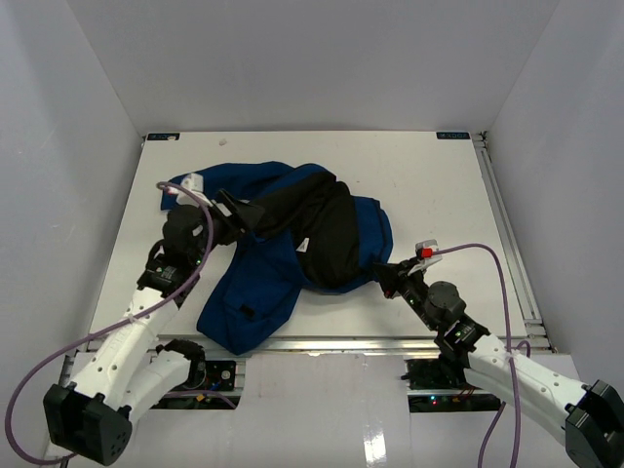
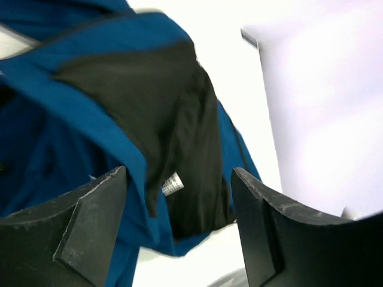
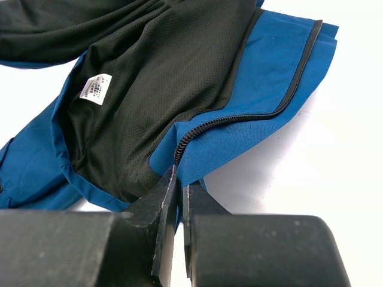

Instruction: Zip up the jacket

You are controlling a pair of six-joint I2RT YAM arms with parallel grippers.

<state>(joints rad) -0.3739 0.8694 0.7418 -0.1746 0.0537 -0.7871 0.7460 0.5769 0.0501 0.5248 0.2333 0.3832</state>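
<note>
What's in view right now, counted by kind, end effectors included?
Jacket: 1
Label: 1
End effectors: 2 (left end effector open, right end effector shut on the jacket's edge)
Total: 4

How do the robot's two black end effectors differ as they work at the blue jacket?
The left black two-finger end effector stands wide open and holds nothing. The right black two-finger end effector is shut, pinching the royal-blue fabric jacket at its edge just below the black zipper. The left one is at the jacket's far left part, the right one at its near right hem. Both have two dark fingers.
</note>
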